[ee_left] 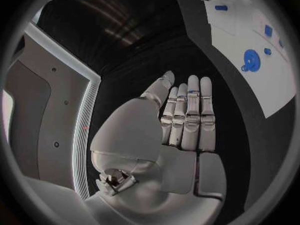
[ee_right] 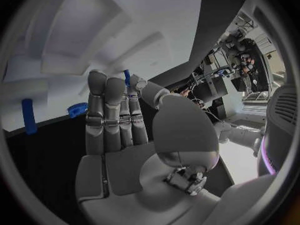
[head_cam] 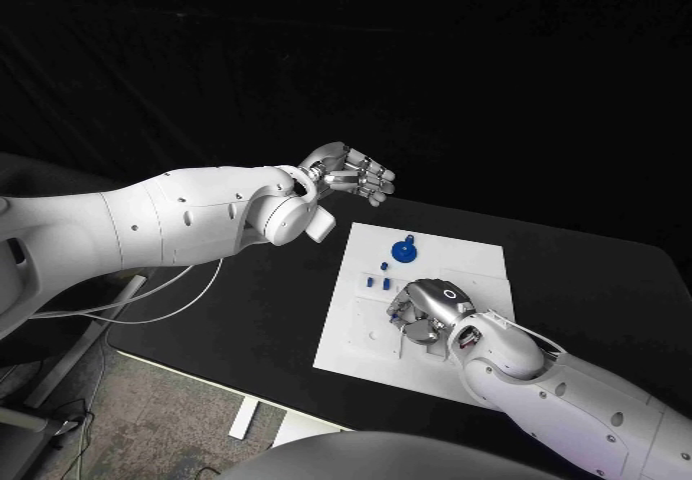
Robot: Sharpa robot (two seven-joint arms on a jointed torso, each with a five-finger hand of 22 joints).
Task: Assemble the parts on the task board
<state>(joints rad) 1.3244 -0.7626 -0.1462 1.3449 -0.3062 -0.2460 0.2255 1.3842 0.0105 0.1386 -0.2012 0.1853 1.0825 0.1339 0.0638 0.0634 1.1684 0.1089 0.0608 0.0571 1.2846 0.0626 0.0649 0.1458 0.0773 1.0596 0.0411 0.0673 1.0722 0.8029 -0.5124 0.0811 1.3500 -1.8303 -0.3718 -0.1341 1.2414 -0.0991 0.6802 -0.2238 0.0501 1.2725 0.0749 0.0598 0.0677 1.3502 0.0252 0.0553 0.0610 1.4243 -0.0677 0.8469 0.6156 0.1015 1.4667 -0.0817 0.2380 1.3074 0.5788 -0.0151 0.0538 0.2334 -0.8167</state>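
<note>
The white task board (head_cam: 361, 330) lies mid-table. On its far part sits a round blue disc part (head_cam: 405, 250) (ee_left: 250, 60), with small blue pieces (head_cam: 378, 283) nearer the middle. My right hand (head_cam: 428, 310) is held above the board's middle, fingers pointing at the surface. In the right wrist view its fingers (ee_right: 109, 105) are nearly straight, and a small blue peg (ee_right: 127, 76) sticks up between the thumb tip and the neighbouring finger, seemingly pinched. My left hand (head_cam: 351, 172) (ee_left: 181, 120) hangs flat and open, off the board past its far left corner, holding nothing.
Another blue peg (ee_right: 27, 116) and the blue disc (ee_right: 78, 109) stand beyond the right hand's fingers. More small blue pieces (ee_left: 268, 30) dot the board. The black table (head_cam: 577, 280) surrounds the board, and white cables (head_cam: 159, 300) hang off its left side.
</note>
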